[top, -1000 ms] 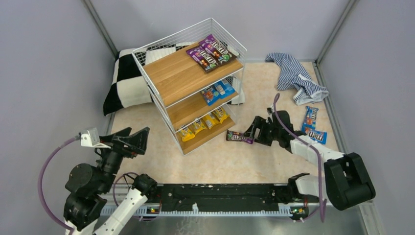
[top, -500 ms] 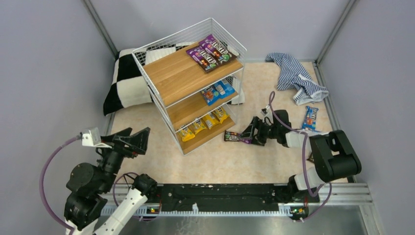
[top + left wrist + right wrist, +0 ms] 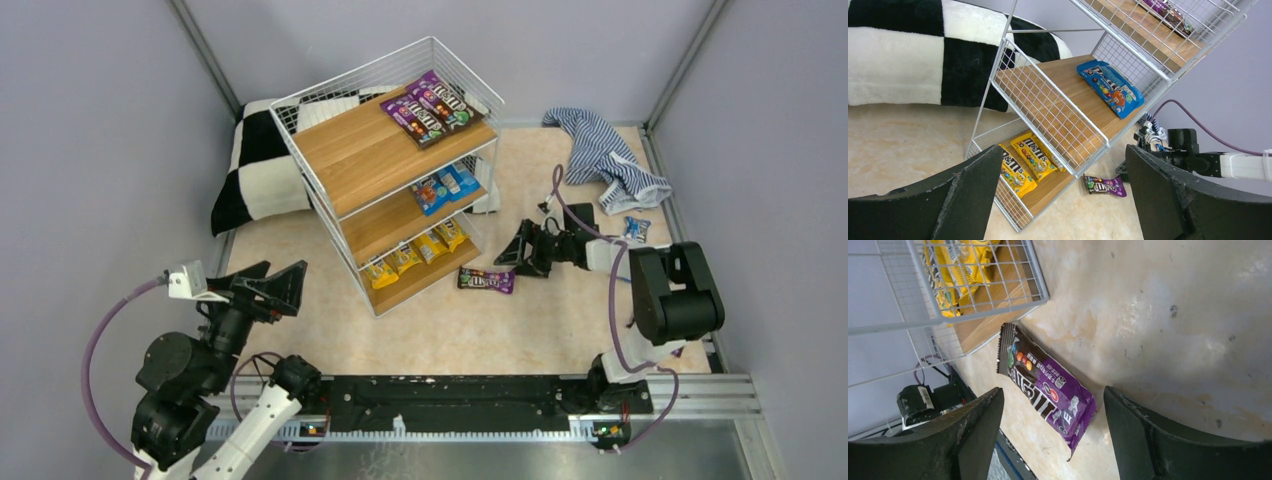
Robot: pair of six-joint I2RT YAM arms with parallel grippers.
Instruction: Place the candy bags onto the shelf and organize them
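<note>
Left fingers (image 3: 284, 270) spread wide and empty, apart from the shelf (image 3: 350, 150). A purple candy bag (image 3: 1045, 387) lies flat on the surface (image 3: 450, 330) just beside the shelf's bottom tier. Right fingers (image 3: 518, 250) hover near it, wide apart, holding nothing. Closing carelessly could skid it away: it lies flat, slick. It is glossy, logo-printed, with crimped ends.

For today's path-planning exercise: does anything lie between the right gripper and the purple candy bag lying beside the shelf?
Nothing visible does. The right gripper hangs open close to the purple candy bag, with only bare tabletop between them. The shelf stands on the bag's far side.
</note>
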